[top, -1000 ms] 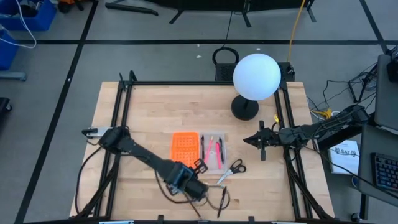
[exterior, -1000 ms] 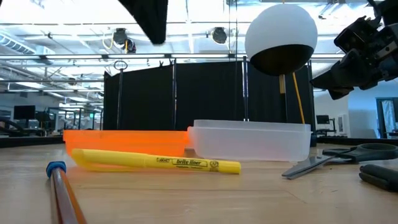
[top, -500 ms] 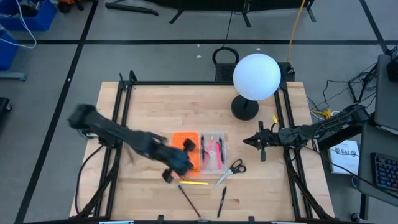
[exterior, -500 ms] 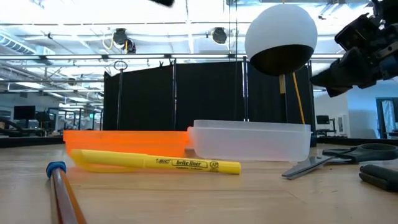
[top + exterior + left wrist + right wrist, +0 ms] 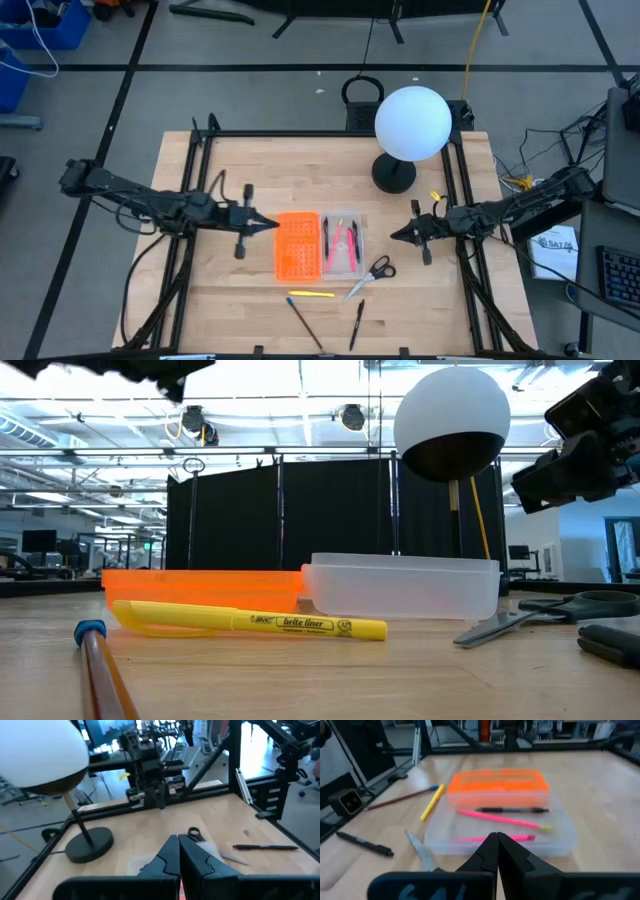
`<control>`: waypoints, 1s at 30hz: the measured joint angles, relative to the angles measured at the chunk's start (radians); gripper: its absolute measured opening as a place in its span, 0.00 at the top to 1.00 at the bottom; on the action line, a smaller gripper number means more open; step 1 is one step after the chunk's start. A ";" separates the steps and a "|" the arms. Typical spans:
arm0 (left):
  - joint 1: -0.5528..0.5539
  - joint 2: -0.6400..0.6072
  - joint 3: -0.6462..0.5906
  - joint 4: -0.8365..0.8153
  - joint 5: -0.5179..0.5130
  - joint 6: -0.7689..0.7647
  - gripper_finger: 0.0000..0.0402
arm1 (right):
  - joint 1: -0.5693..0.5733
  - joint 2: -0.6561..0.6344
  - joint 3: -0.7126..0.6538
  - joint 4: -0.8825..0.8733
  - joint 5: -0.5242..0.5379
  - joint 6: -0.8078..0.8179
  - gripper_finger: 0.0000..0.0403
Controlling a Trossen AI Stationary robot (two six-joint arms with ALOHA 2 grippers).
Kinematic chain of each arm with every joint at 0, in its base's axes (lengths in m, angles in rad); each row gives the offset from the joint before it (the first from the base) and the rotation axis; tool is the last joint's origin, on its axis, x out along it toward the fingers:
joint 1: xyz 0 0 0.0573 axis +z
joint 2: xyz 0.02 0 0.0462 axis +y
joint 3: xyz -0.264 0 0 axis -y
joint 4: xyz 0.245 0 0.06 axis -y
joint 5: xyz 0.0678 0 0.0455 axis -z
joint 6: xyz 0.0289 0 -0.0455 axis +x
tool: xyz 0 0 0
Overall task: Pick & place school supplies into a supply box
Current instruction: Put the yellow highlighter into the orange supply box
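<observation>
The supply box lies open mid-table: the clear tray [image 5: 342, 243] with its orange perforated lid [image 5: 297, 245] on its left. Two pink pens [image 5: 505, 819] and two dark pens [image 5: 510, 810] lie inside the tray. Flat on the wood near it are the scissors [image 5: 372, 272], a yellow highlighter [image 5: 312, 295], a pencil [image 5: 305, 322] and another dark pen [image 5: 357, 325]. My left gripper [image 5: 265, 222] hovers shut just left of the lid. My right gripper [image 5: 395, 235] hovers shut right of the tray, pointing at it.
A white globe lamp [image 5: 412, 122] stands on its dark base [image 5: 393, 175] at the far side, right of centre. Black frame rails [image 5: 200, 200] run along the table's left, right and far sides. Bare wood stretches along the near-left part of the table.
My left arm has swung fast from over the loose supplies at the near edge, up and toward the far left; it now stretches level with its gripper left of the orange lid. The highlighter, pencil and dark pen, covered in the high view before, now show and lie unmoved.
</observation>
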 joint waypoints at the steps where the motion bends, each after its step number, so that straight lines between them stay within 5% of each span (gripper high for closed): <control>1: -0.003 -0.024 -0.029 0.024 -0.011 0.000 1.00 | 0.011 0.017 0.008 -0.001 0.009 0.013 1.00; 7: 0.019 -0.127 -0.165 0.076 -0.062 -0.009 1.00 | 0.144 0.234 0.197 -0.013 0.136 -0.006 1.00; 15: 0.063 -0.180 -0.191 0.082 -0.171 0.020 0.93 | 0.291 0.758 0.640 -0.130 0.323 -0.002 1.00; 23: 0.076 -0.179 -0.191 0.078 -0.198 0.014 0.92 | 0.251 1.254 1.235 -0.523 0.313 0.140 1.00; 30: 0.075 -0.178 -0.191 0.063 -0.198 -0.014 0.92 | 0.156 1.502 1.619 -0.848 0.025 0.363 0.97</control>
